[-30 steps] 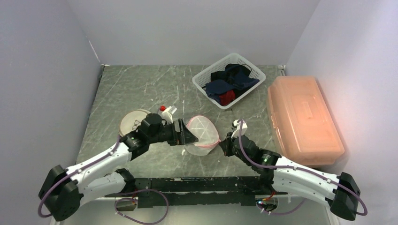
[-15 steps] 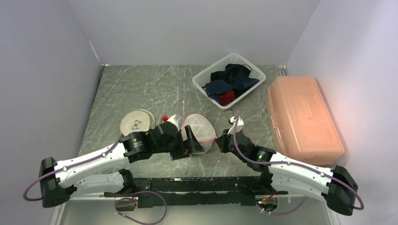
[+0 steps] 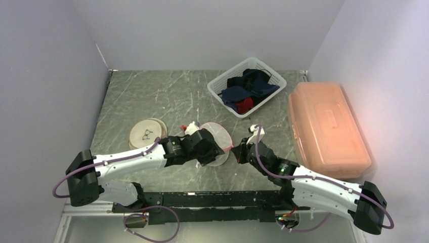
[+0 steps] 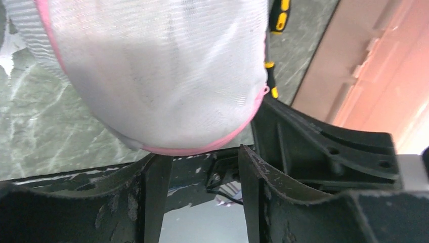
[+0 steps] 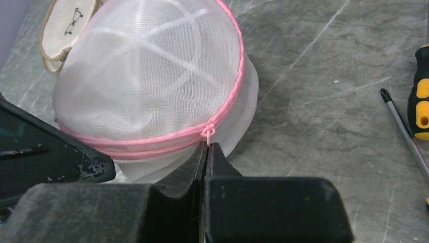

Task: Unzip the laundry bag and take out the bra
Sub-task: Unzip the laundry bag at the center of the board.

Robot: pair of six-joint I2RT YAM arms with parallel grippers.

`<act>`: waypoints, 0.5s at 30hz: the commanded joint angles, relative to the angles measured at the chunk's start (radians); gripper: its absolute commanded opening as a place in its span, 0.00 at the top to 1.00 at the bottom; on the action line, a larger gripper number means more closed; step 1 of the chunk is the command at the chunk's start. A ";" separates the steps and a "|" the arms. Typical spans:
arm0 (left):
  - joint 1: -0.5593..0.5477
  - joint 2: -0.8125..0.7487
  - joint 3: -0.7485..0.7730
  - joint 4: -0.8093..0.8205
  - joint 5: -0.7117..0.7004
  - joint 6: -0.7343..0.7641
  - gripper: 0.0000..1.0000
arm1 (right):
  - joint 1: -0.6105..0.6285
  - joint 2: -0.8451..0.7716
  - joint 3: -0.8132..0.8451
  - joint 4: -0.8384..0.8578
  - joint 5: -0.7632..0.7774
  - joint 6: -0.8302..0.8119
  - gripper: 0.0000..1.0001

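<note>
The laundry bag is a white mesh dome with a pink zipper, lying mid-table between the two arms. In the right wrist view the laundry bag fills the upper left, and my right gripper is shut on the small pink zipper pull at its near side. My left gripper is open, its fingers apart with nothing between them, and the pink rim of the laundry bag sits just past their tips. From above, my left gripper lies against the bag's near edge. The bra is hidden.
A white basket of dark clothes stands at the back. An orange plastic box runs along the right. A round beige case lies left of the bag. A yellow-and-black screwdriver lies on the table right of the bag.
My left arm swung from the bag's left side to its near edge, and its jaws narrowed. The bag shifted slightly left. My right gripper stayed shut on the zipper pull.
</note>
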 commanded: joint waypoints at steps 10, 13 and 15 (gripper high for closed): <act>-0.030 0.055 0.073 0.001 -0.163 -0.147 0.39 | 0.014 -0.053 -0.020 0.040 -0.012 -0.019 1.00; -0.030 0.052 0.041 0.020 -0.201 -0.163 0.36 | 0.022 -0.055 -0.026 0.051 -0.029 -0.025 1.00; -0.030 0.049 0.031 0.031 -0.216 -0.166 0.34 | 0.029 -0.057 -0.030 0.053 -0.034 -0.028 1.00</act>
